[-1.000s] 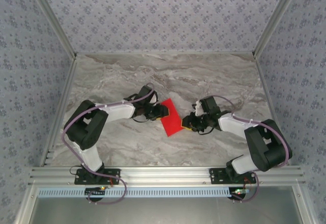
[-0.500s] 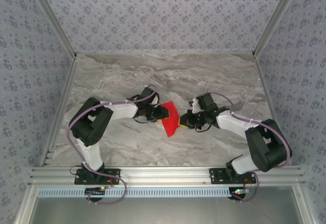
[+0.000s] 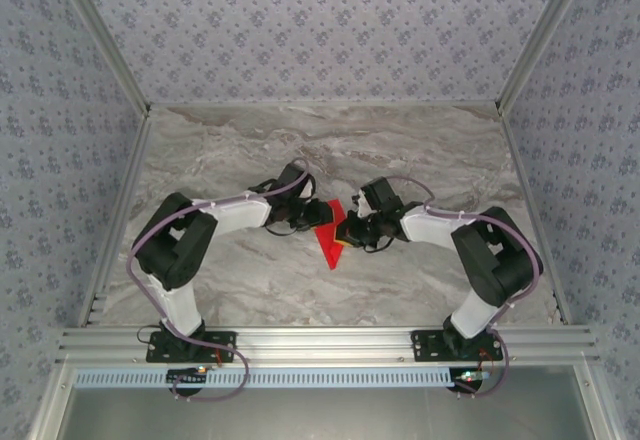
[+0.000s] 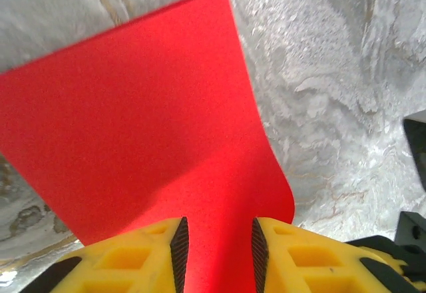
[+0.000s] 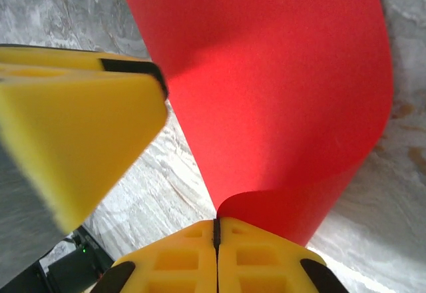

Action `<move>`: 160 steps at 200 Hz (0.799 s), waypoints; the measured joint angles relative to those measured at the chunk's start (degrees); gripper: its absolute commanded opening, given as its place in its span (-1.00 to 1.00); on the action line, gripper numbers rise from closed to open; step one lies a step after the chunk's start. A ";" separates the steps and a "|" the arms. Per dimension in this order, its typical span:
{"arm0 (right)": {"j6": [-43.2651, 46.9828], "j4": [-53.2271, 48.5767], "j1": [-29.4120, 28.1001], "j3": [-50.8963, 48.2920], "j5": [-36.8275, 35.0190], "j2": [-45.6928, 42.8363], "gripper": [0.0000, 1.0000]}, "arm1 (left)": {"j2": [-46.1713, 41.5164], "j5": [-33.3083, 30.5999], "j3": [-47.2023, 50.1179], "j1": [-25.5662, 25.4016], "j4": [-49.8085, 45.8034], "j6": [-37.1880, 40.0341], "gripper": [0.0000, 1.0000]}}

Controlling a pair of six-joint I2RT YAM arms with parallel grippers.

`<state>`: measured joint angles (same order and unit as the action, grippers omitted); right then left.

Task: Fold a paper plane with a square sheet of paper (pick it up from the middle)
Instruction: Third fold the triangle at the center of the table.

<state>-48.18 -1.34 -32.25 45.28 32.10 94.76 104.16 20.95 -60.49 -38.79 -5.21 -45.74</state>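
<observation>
The square sheet of paper sits at the middle of the table, bowed between my two grippers. The right gripper is clenched on one curled edge. The left gripper straddles the opposite edge with its jaws apart, not pinching. The paper's other edges are free. The bare marble table lies open all round.
</observation>
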 measured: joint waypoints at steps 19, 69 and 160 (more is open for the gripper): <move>-1.20 2.69 -0.04 -0.39 -0.55 0.37 -0.88 | 0.15 -1.95 -1.62 0.04 -1.38 0.50 -0.52; -3.17 7.63 -0.31 -2.08 -1.77 1.95 -0.85 | 3.91 -4.96 -4.46 0.04 -3.89 1.01 -0.61; -5.18 13.57 -0.92 -3.32 -2.36 3.63 -0.86 | 5.46 -7.23 -4.39 0.04 -5.60 1.18 -0.70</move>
<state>-53.36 12.23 -33.17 41.95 29.74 98.39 109.62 13.72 -64.88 -38.74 -10.81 -44.56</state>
